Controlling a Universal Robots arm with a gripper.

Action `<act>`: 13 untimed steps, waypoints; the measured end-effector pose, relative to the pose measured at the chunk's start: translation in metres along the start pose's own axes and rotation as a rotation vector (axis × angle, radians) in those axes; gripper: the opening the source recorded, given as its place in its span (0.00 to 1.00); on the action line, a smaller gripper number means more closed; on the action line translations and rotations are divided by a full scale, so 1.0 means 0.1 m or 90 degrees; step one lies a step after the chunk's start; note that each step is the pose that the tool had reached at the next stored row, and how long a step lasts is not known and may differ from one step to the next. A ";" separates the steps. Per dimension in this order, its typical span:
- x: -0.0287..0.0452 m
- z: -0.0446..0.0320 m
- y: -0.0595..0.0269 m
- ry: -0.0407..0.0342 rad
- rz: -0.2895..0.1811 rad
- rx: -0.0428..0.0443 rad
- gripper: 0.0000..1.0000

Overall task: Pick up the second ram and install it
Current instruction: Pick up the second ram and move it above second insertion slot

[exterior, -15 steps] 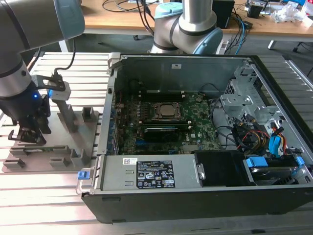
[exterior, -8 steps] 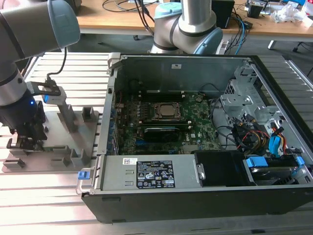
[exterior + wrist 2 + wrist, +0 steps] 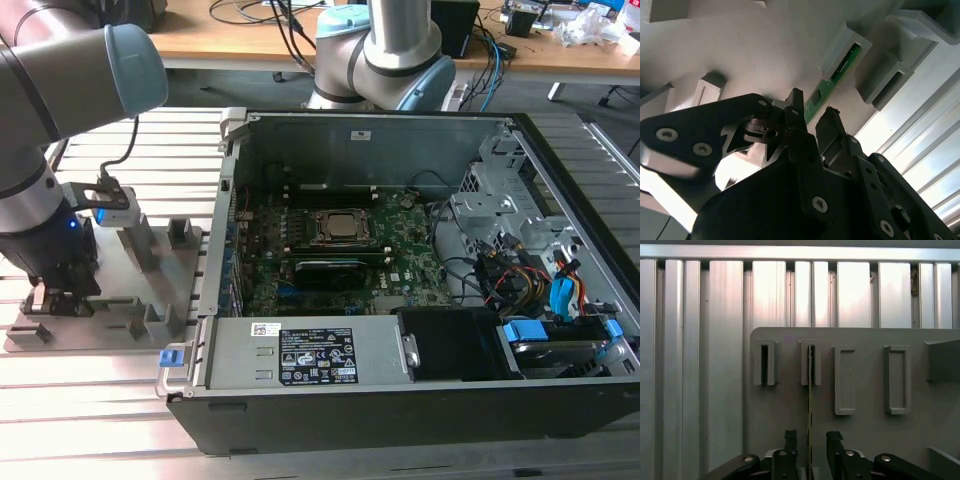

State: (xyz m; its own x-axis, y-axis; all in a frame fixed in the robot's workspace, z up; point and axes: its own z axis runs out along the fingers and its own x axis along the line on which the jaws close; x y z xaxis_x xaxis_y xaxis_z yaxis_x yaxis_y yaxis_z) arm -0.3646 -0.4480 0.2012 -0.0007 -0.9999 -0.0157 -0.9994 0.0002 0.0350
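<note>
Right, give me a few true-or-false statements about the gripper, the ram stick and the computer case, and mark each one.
1. The gripper is over the grey tray, outside the computer case. True.
2. The second ram lies flat on the tray. False: it stands on edge in a slot.
3. The fingers straddle the ram with gaps either side. True.
4. The case is closed. False: it is open, and the motherboard shows.
</note>
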 end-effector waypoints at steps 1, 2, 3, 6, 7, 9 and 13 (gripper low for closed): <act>0.000 0.001 0.000 -0.0001 0.000 0.0000 0.38; 0.000 0.001 0.000 -0.0001 0.000 0.0001 0.38; 0.000 0.001 0.000 -0.0001 0.000 0.0001 0.38; 0.000 0.002 0.000 -0.0001 0.000 0.0001 0.30; 0.000 0.002 0.000 -0.0001 0.000 0.0001 0.23; 0.000 0.002 0.000 -0.0001 0.000 0.0001 0.14; 0.000 0.003 0.000 -0.0001 0.000 0.0001 0.14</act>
State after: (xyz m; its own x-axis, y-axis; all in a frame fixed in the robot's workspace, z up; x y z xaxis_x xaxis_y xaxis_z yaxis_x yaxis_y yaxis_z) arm -0.3646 -0.4480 0.2009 -0.0007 -0.9999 -0.0158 -0.9994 0.0001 0.0348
